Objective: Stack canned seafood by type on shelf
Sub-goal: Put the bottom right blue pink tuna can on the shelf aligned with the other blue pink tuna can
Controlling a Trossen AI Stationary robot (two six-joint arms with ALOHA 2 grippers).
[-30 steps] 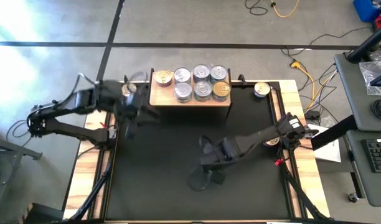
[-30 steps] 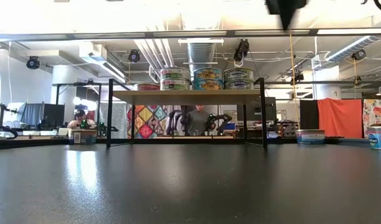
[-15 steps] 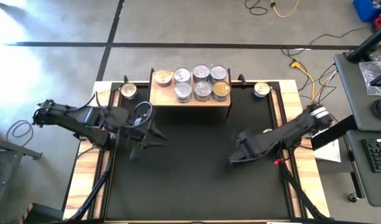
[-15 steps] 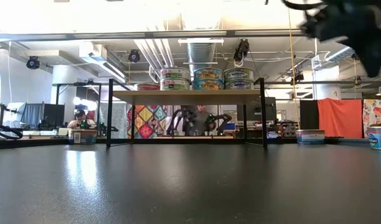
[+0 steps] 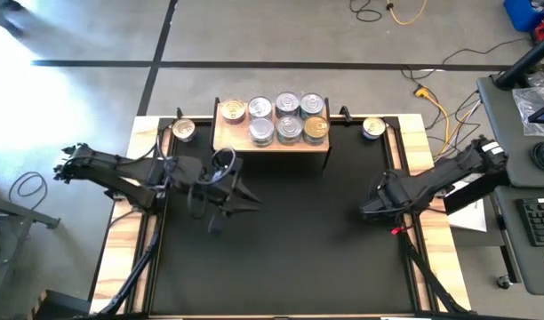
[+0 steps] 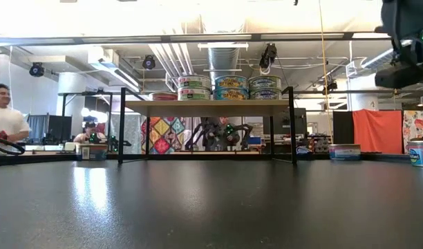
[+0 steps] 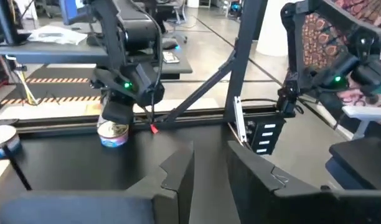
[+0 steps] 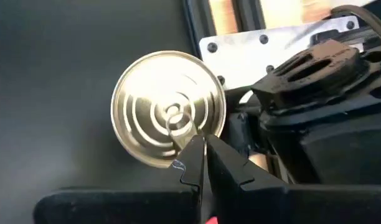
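My right gripper (image 8: 200, 163), fingers together, hangs directly above 1 gold-lidded can (image 8: 169, 109) by the table's right edge.

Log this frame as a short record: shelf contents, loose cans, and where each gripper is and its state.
shelf: at the table's far edge, seven cans on top
cans on shelf: mostly silver lids, two gold
loose cans: one left of shelf, one right of shelf, one under the right gripper
left gripper: above the mat in front of the shelf, holding nothing, fingers slightly apart
right gripper: shut, over a gold-lidded can at the table's right edge
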